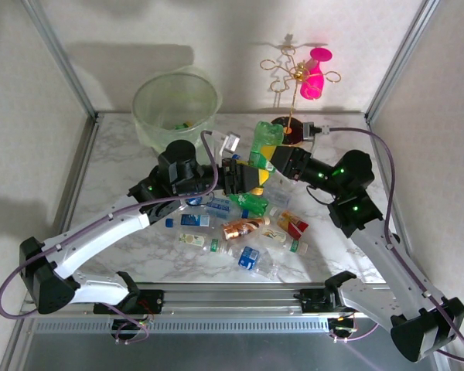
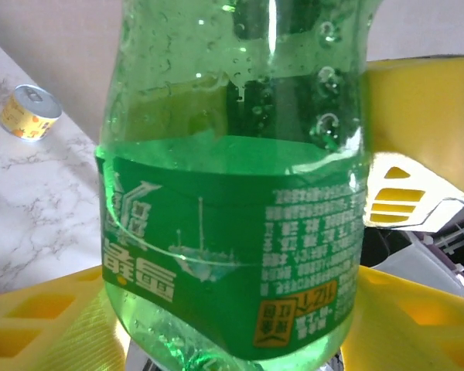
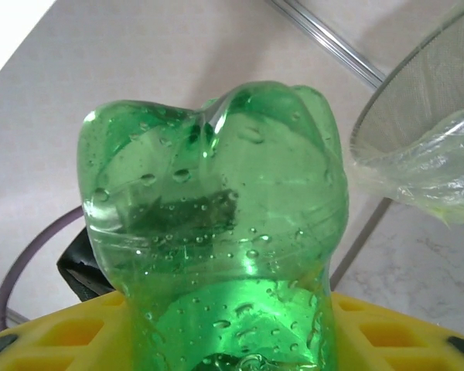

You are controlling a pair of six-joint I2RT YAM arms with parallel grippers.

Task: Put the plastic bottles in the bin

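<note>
A big green plastic bottle (image 1: 266,141) hangs in the air above the middle of the table, between both arms. My right gripper (image 1: 276,161) is shut on its body, and the dented base (image 3: 209,193) rises from the yellow fingers (image 3: 54,340). My left gripper (image 1: 243,185) is part open round the labelled part (image 2: 232,247) lower down, a yellow finger (image 2: 39,317) on each side. Several small plastic bottles (image 1: 243,232) lie in a heap below on the marble. The pale-green bin (image 1: 175,104) stands at the back left, its lined rim (image 3: 433,147) just beyond the bottle.
A gold wire stand (image 1: 292,77) with a pink cup (image 1: 315,73) stands at the back right. A short can with a silver top (image 2: 31,112) sits on the marble. Metal frame posts run along both sides of the table.
</note>
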